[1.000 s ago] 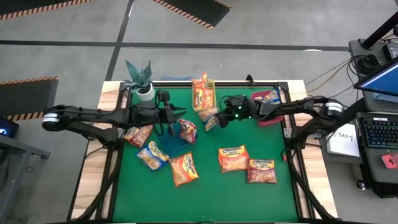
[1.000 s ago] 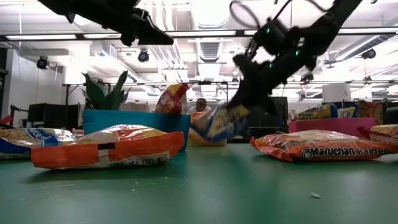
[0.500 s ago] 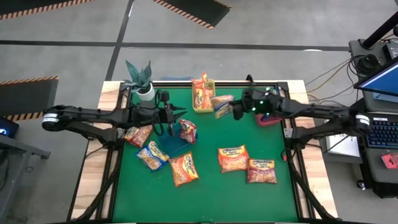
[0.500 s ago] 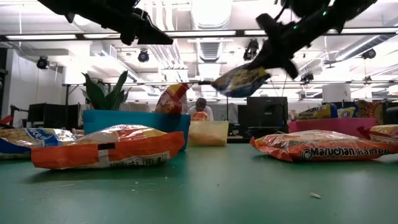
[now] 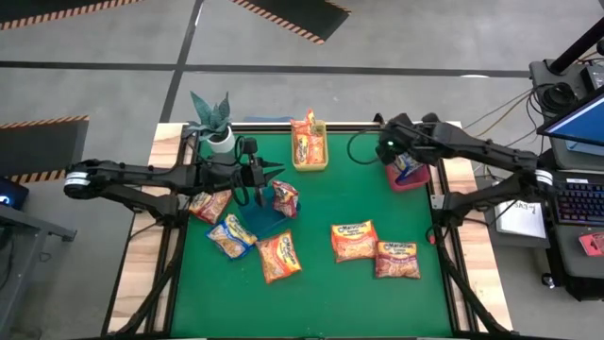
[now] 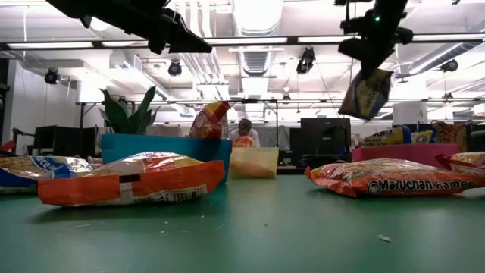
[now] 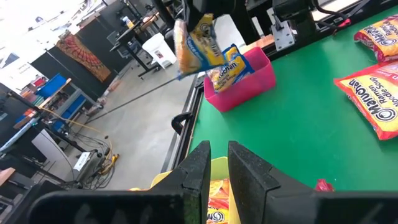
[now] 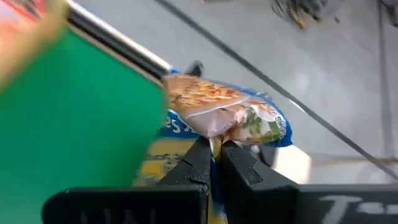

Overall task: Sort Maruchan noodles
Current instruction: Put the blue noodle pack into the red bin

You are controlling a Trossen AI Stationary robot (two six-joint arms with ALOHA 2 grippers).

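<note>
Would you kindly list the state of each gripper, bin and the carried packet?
Right gripper: shut on blue-edged packet, above the red bin.
Left gripper: empty, hovering over the blue bin.
Yellow bin: holds packets.

The green table (image 5: pixel 321 283) bears 5 loose noodle packets (image 5: pixel 353 240) (mostly orange-labelled), 3 bins (image 5: pixel 312 162) and a potted plant (image 5: pixel 213 119).

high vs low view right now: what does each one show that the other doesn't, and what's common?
High only: the right gripper holds its blue-edged packet right over the red bin; the yellow bin stands at the far edge.
Low only: that packet hangs clear above the table, plus a person in the room behind.
Both: the blue bin, the plant, and loose packets on the green mat.
</note>
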